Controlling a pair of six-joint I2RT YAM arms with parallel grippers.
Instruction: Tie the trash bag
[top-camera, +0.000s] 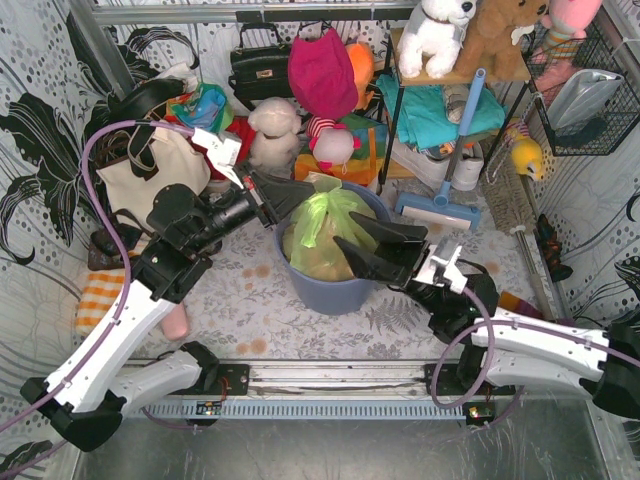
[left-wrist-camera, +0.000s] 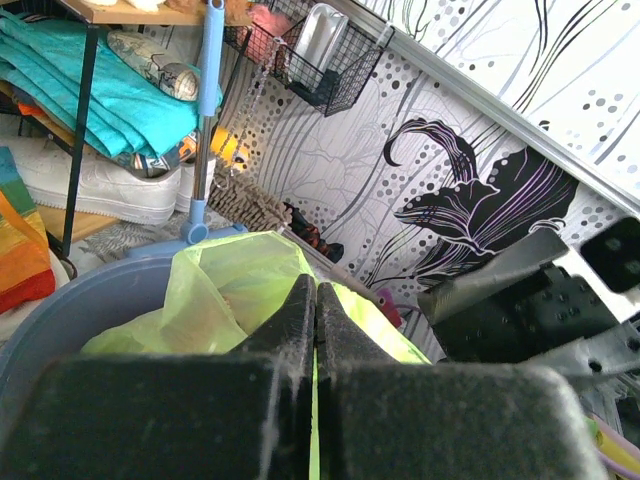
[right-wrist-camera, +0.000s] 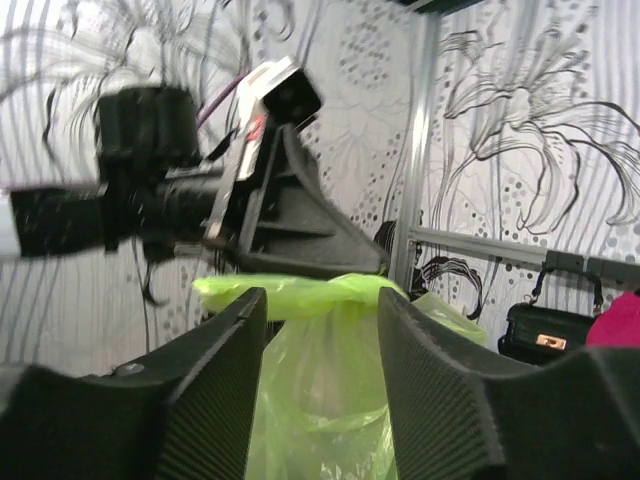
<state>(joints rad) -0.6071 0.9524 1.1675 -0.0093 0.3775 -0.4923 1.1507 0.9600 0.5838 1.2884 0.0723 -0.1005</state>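
The trash bag (top-camera: 322, 228) is a thin light-green bag with tan contents showing through, sitting in a round blue-grey bin (top-camera: 330, 290). My left gripper (top-camera: 305, 193) reaches in from the left and is shut on the bag's gathered top. In the left wrist view its fingers (left-wrist-camera: 316, 292) press together with a sliver of green film between them, above the bag (left-wrist-camera: 225, 295). My right gripper (top-camera: 345, 232) is open at the bag's right side. In the right wrist view its jaws (right-wrist-camera: 320, 305) stand apart with the bag's neck (right-wrist-camera: 325, 390) and a twisted green strip (right-wrist-camera: 300, 296) just beyond them, not gripped.
Behind the bin stand plush toys (top-camera: 275, 130), a black handbag (top-camera: 258, 68), a cream tote (top-camera: 150, 180), and a shelf with teal cloth (top-camera: 435, 110). A blue-handled mop stands at the back right. A wire basket (top-camera: 585, 95) hangs on the right wall.
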